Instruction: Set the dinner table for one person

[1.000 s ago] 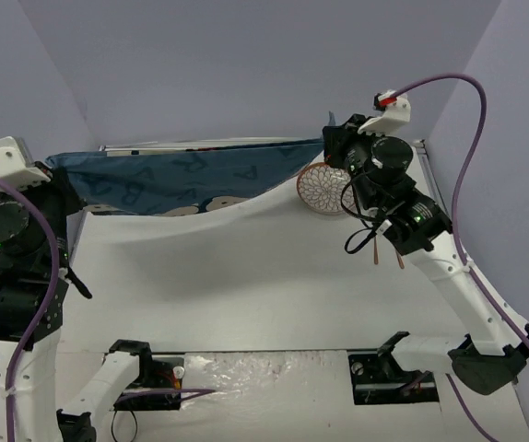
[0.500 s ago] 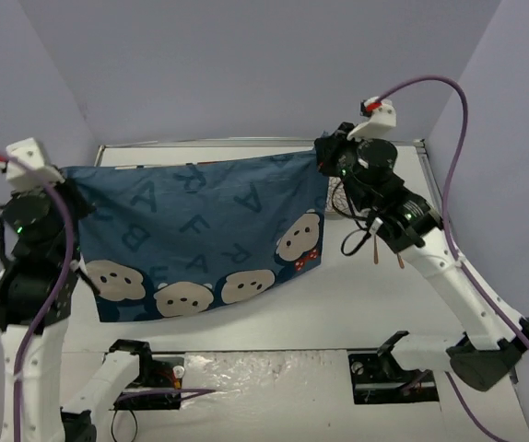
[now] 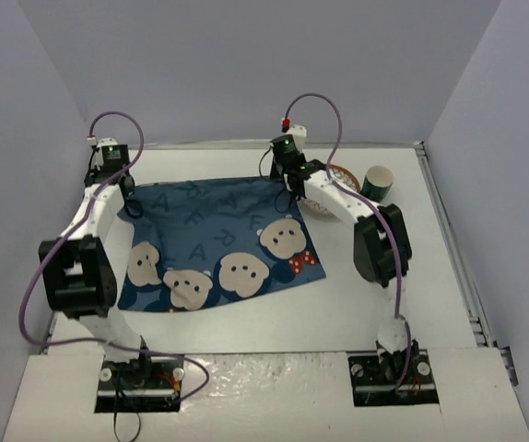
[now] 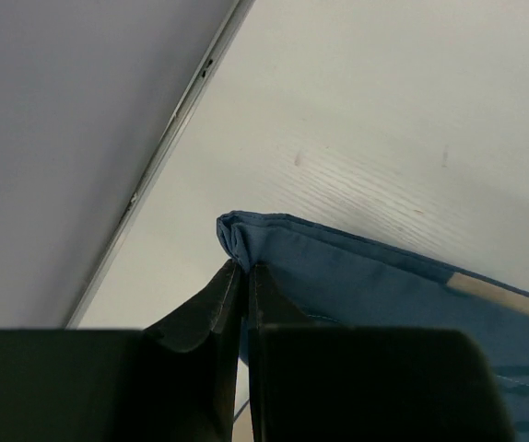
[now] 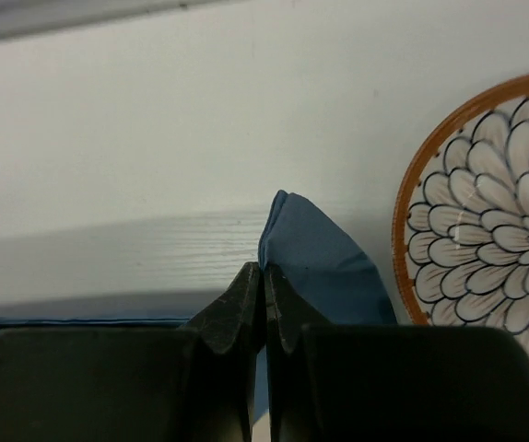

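2 placemat [image 3: 218, 230] corners clamped: left jaws, right jaws | plate [image 5: 486, 239] beside right corner | dinner table [image 3: 246, 327] edge near

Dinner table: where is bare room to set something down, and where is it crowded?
Bare dinner table lies right of the placemat, nearer than the cup, and in the strip along the placemat's near edge. The far right is crowded: plate, cup and right gripper sit close together.
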Available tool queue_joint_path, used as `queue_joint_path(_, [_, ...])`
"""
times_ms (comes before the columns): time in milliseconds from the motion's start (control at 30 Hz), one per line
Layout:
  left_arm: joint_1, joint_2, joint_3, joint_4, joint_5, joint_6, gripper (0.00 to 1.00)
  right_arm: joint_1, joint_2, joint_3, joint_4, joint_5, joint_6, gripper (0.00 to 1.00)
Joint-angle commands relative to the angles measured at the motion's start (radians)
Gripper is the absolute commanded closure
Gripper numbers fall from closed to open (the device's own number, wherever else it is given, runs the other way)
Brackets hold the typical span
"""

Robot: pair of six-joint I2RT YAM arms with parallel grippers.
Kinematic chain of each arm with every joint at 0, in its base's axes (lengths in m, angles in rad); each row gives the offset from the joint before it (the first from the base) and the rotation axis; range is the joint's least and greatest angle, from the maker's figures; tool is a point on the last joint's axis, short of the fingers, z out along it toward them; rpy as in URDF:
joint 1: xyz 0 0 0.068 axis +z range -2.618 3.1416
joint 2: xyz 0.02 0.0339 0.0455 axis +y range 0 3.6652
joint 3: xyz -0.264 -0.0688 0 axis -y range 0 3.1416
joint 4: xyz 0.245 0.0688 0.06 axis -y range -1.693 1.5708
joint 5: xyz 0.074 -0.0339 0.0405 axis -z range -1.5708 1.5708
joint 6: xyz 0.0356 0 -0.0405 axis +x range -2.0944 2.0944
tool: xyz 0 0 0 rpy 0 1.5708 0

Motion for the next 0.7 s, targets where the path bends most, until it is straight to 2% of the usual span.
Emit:
queue_joint_path(0, [0.054,0.089,0.1,0.175,-0.031,0.031,1.0,-0.007,0.098,0.148,0.053,-0.017,-0.017,1.0])
queue_joint_path(167, [0.057,0.214,0.186,0.256,0.013,0.088,1.0,-0.021,0.238,0.255,0.068,-0.022,-0.06,1.0])
queue_joint_path(367, [0.055,0.375,0.403,0.26,0.055,0.131,1.0,-0.046,0.292,0.308,0.149,0.007,-0.056,1.0])
queue_joint_path(433, [0.053,0.427,0.475,0.261,0.091,0.131,0.96,-0.054,0.285,0.304,0.185,0.024,-0.061,0.89])
queue_joint_path(500, [0.046,0.449,0.529,0.259,0.106,0.14,0.76,-0.062,0.281,0.304,0.208,0.026,-0.062,0.71])
queue_joint_path(567, [0.038,0.464,0.556,0.245,0.113,0.147,0.57,-0.071,0.27,0.303,0.214,0.017,-0.07,0.46])
queue_joint_path(667, [0.034,0.432,0.557,0.229,0.108,0.149,0.29,-0.078,0.223,0.284,0.215,0.004,-0.107,0.28])
